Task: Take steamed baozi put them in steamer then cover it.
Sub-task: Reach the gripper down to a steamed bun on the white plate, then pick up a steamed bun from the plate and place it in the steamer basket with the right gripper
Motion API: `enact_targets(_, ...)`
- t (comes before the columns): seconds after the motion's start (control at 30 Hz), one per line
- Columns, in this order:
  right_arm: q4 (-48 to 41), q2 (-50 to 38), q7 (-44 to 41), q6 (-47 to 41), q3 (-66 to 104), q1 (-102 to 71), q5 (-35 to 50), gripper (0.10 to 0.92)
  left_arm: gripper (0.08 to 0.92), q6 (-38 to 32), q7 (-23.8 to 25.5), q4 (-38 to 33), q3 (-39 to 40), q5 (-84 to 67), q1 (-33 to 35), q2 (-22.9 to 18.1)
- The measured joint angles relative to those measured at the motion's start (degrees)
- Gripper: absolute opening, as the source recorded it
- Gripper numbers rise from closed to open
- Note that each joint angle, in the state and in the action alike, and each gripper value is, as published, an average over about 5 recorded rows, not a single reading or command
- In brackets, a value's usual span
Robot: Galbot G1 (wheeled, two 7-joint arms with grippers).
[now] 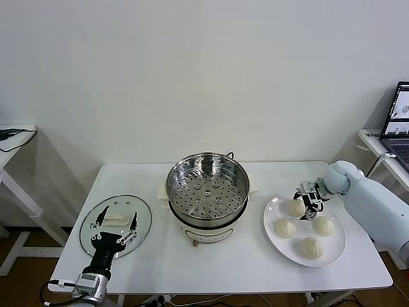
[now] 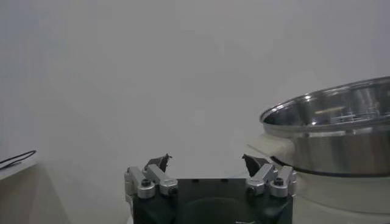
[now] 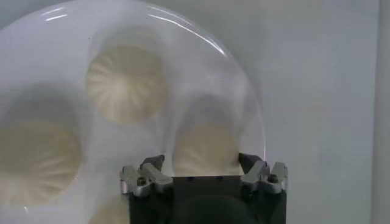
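Note:
Four cream-white baozi lie on a white plate point(image 1: 281, 243) at the table's right. My right gripper point(image 1: 307, 202) point(image 3: 203, 160) is down at the plate's far side. Its fingertips point(image 3: 246, 161) straddle the far-left baozi point(image 1: 293, 207) point(image 3: 204, 139), which still rests on the plate. The other baozi point(image 1: 323, 225) point(image 3: 125, 82) lie free beside it. The shiny steel steamer point(image 1: 174, 192) point(image 2: 341, 140) stands empty on its white base at the table's middle. My left gripper point(image 1: 115, 225) point(image 2: 206, 159) hangs open over the glass lid, holding nothing.
The round glass lid point(image 1: 139, 211) with a white handle lies flat at the table's left front. A side table with a laptop point(image 1: 399, 125) stands to the right, another table point(image 1: 13, 144) with a cable to the left.

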Motion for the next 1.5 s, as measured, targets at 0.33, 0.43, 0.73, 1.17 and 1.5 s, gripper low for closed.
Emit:
enact_targets(0.33,1.72,-1.27,0.05,0.13,-0.74,0.72,1.17,0.619,0.823,0.0,0.0,-0.01,0.22,0.05,-0.03,0.08)
enact_targets(0.43,3.66,-2.82,-0.26,0.3,-2.31,2.16,2.92,0.619,0.823,0.01,0.0,-0.19,0.15,0.05,0.04,0.12)
enact_targets(0.73,16.14,-9.61,-2.82,4.62,-13.64,15.29,9.8,0.654,0.823,0.35,0.07,-0.91,-0.32,0.05,0.4,0.74)
enact_targets(1.17,31.34,-7.52,-4.07,14.39,-36.53,43.51,12.82,0.662,0.823,0.41,0.18,-1.72,-1.13,0.0,1.21,0.91)
enact_targets(1.5,28.83,4.2,-0.41,25.46,-44.27,51.11,9.19,0.662,0.823,0.63,0.5,-1.79,-2.98,-0.84,1.1,1.05)
